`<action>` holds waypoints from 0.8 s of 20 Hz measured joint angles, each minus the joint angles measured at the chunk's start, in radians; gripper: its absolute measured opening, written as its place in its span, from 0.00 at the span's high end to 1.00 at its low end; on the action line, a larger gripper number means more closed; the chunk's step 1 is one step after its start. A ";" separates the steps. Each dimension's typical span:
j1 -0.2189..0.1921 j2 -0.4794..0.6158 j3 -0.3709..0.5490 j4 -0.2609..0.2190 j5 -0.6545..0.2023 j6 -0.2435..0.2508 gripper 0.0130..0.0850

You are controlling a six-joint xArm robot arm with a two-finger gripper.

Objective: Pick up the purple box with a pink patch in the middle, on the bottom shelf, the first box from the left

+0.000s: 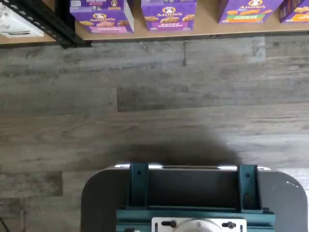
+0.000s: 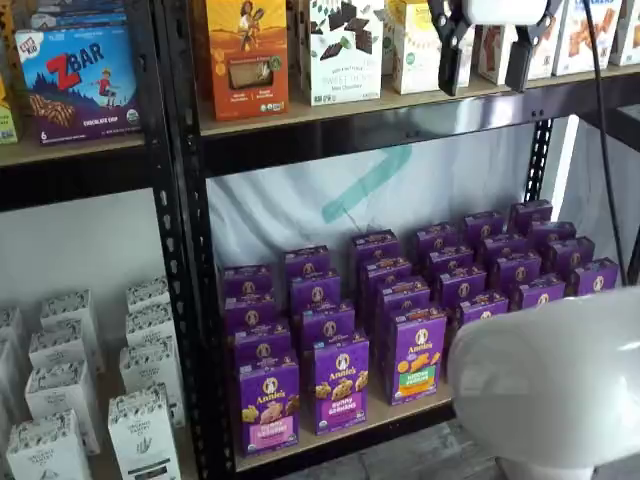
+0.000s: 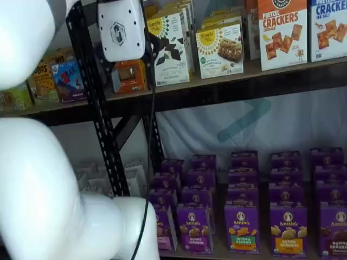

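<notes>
The robot has not started reaching yet. Its white gripper with two black fingers [image 2: 487, 52] hangs high up, level with the upper shelf, and a plain gap shows between the fingers, so the pincer is apart and holds nothing. In the other shelf view only its white body [image 3: 121, 30] shows.

The purple cardboard box with the pink band low on its front [image 2: 268, 405] stands upright at the front left of the bottom shelf, a light tan board with a black rail [image 2: 345, 432]. In the wrist view the same box [image 1: 102, 15] sits at the shelf's front edge, with a black metal post [image 2: 192, 300] just beside it. On its other side stands a very alike purple box with a purple band [image 2: 341, 383], close by, and then one with an orange and green band [image 2: 417, 355].

I think the next move is a big one: the arm must go down a long way and toward the left end, then line its fingers up with the pink-band box.

The tight spots are the post on one side and the purple-band box on the other. More purple boxes stand right behind. The front is open, with bare grey wood floor [image 1: 154, 96] before the shelf, so coming in from the front looks easiest.
</notes>
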 joint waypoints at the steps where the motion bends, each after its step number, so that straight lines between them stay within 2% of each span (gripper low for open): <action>1: 0.004 -0.005 0.008 -0.003 -0.009 0.003 0.00; 6: 0.048 -0.029 0.065 -0.025 -0.059 0.036 0.00; 12: 0.072 -0.051 0.149 -0.004 -0.117 0.064 0.00; 16: 0.113 -0.063 0.211 -0.013 -0.164 0.099 0.00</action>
